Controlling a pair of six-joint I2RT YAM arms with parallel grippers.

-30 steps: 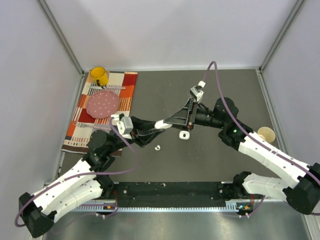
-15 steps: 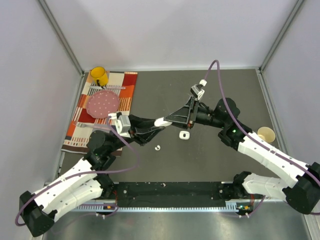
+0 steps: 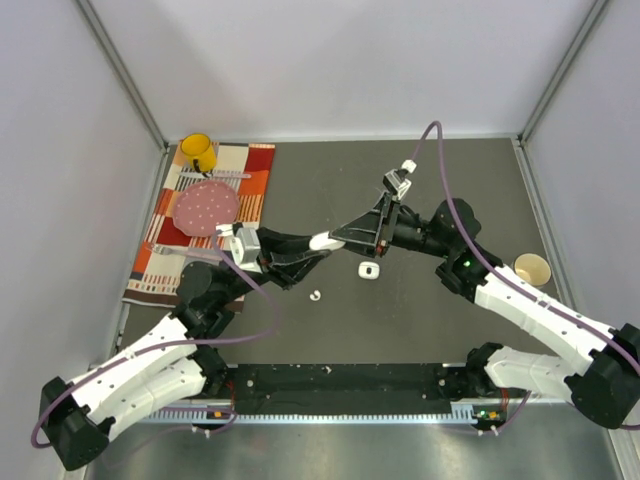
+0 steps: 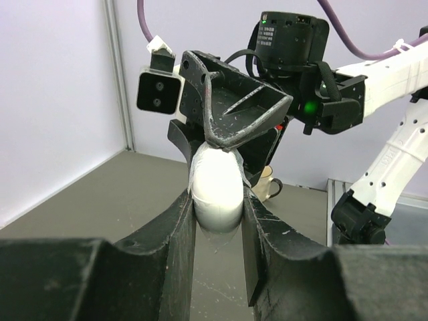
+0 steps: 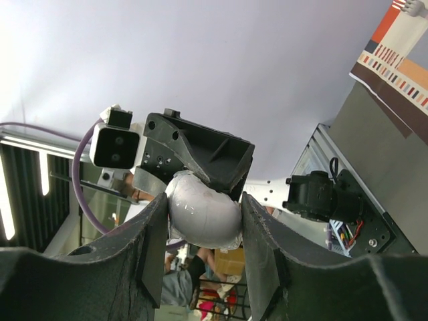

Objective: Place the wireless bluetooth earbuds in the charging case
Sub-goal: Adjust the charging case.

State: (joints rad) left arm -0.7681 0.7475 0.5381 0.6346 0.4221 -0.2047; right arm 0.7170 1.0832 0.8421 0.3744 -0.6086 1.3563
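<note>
**Pincer state.** The left pincer (image 4: 217, 204) is clamped on the charging case (image 3: 322, 242), a white oval body. In the left wrist view both fingers press against its sides. The right pincer (image 5: 203, 212) is clamped on the same case from the opposite end. In the right wrist view the case sits between its two fingers and touches both. The case is held above the counter (image 3: 430, 190), clear of the surface, with the two arms meeting at it. Whether its lid is open or closed cannot be told.

**Task items, located from the charging case.**
- One earbud (image 3: 316, 295), a tiny white piece, lies on the counter on the near side of the case, apart from both pincers.
- A small white item with a dark centre (image 3: 369, 270) lies on the counter to the near right of the case. It is too small to identify.

**Other items, located from the charging case.**
- Patterned cloth (image 3: 160, 262): well to the left.
- Pink plate (image 3: 207, 207): on the cloth, left of the case.
- Yellow cup (image 3: 197, 152): far left, at the cloth's far end.
- Cream mug (image 3: 531, 268): well to the right.
</note>
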